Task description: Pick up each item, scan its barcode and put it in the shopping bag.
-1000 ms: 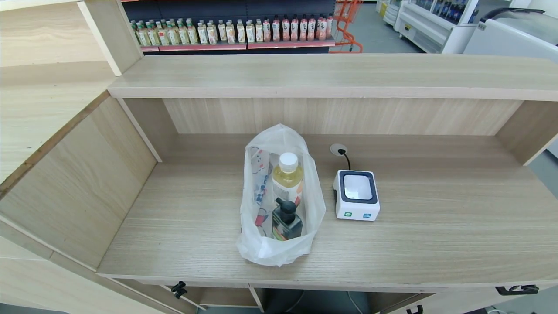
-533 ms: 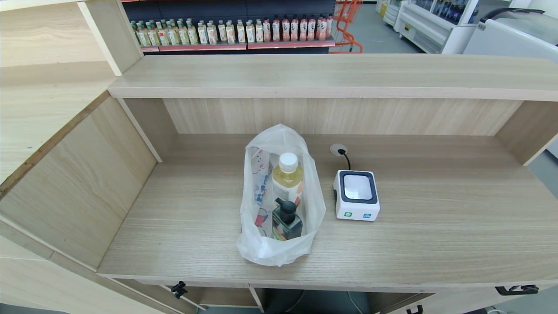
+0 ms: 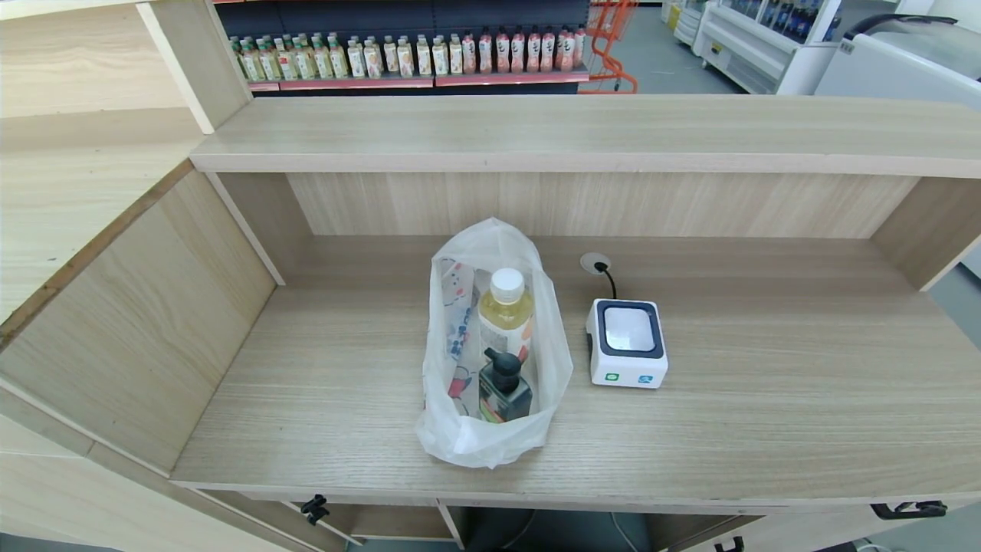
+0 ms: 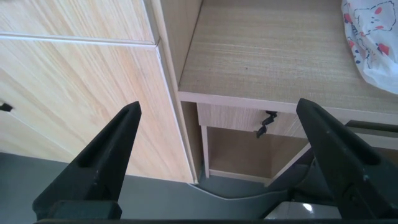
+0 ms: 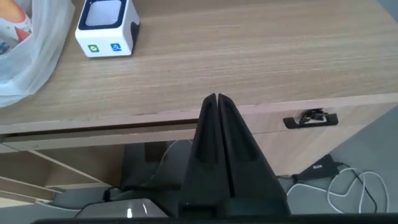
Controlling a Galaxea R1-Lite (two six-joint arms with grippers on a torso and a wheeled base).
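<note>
A: Surroundings?
B: On the counter (image 3: 766,399), the scanner (image 3: 627,341) stands just beside the shopping bag (image 3: 460,437).
A: Arms?
B: Both are low, before the counter's front edge. The left gripper (image 4: 219,107) is spread wide; the right gripper (image 5: 216,99) has its fingers pressed together.
A: Items?
B: The tea bottle (image 3: 506,307) and pump bottle (image 3: 503,387) sit inside the bag, well apart from both grippers.

Your head camera looks forward and steeply down on the surface (image 3: 766,399) from high above, with the shopping bag (image 3: 460,441) near centre. Your left wrist camera hangs off the front edge, left of the shopping bag, and catches only its corner. Your right wrist camera hangs off the same edge, right of the bag, and shares the bag and the barcode scanner (image 3: 627,343) with the head camera.
</note>
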